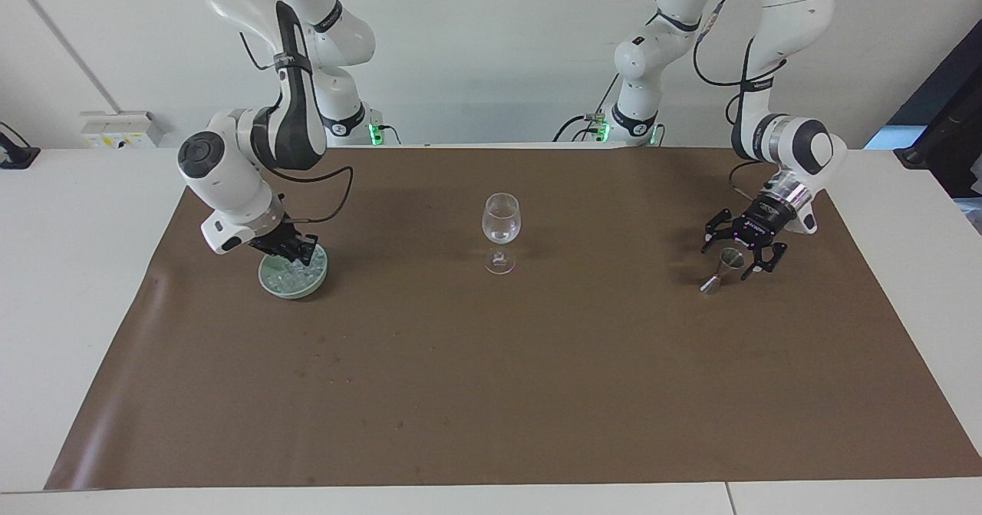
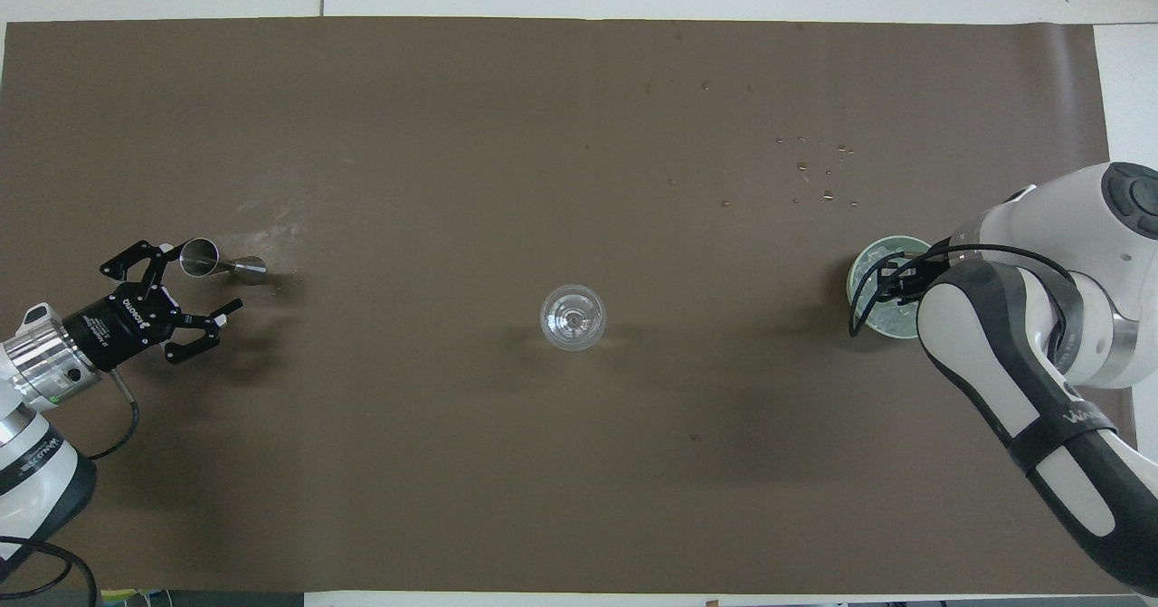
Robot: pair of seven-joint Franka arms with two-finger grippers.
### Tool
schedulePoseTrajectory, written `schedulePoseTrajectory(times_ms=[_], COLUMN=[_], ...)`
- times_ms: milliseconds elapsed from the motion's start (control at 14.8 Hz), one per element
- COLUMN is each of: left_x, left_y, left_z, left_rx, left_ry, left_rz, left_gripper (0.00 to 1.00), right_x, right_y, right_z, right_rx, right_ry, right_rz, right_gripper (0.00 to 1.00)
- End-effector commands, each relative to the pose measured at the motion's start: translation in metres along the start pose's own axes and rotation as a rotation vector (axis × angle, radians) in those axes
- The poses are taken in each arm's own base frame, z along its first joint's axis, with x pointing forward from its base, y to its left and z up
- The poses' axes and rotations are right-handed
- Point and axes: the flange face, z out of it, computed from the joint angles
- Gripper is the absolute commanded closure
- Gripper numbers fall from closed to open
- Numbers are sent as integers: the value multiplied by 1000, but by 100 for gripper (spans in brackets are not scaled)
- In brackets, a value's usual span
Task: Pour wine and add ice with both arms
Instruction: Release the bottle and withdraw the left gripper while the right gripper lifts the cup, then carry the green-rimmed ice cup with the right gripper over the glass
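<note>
A clear wine glass (image 1: 501, 223) (image 2: 572, 317) stands upright at the middle of the brown mat. Toward the left arm's end stands a small metal jigger (image 1: 721, 268) (image 2: 213, 263), upright and free. My left gripper (image 1: 738, 252) (image 2: 194, 279) hangs open just beside it, touching nothing. Toward the right arm's end sits a green dish (image 1: 270, 281) (image 2: 870, 259) holding several pieces of ice (image 1: 298, 273) (image 2: 894, 319). My right gripper (image 1: 295, 252) (image 2: 891, 281) is shut, low over that ice. Whether a piece sits between its fingertips is hidden.
Small wet drops (image 2: 819, 173) (image 1: 322, 354) dot the mat, farther from the robots than the dish. A pale smear (image 2: 271, 232) marks the mat beside the jigger. The brown mat (image 1: 491, 392) covers most of the white table.
</note>
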Motion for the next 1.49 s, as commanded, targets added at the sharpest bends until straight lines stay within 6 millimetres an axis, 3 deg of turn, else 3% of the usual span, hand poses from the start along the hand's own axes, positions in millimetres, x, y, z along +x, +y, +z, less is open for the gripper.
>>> schedulePoseTrajectory(times_ms=[0,338,609,880,1015,1150,1218,1421], left_x=[-4,-33,-77,-140,-174,-210,-235,-295], left_y=[5,35,82,126,142,145,142,121], left_z=[-24,-43,-76,-96,-95,-86,-72,-23], left_rx=[55,246,401,559,573,649,701,832], left_ry=[63,181,263,323,372,439,467,561], left_rz=[76,306,507,678,768,868,931,1106], left_gripper=[0,0,0,0,0,0,0,0], right_x=[1,9,12,1,-12,-24,-33,-56], right_y=[-4,-18,-83,-145,-186,-236,-263,-306], right_z=[-16,-65,-105,-149,-172,-187,-191,-187], right_rx=[9,13,10,33,54,89,103,122], right_ry=[-9,-13,14,40,57,63,73,79], right_rz=[14,52,139,208,236,280,295,301], right_gripper=[84,84,84,83,83,82,82,80])
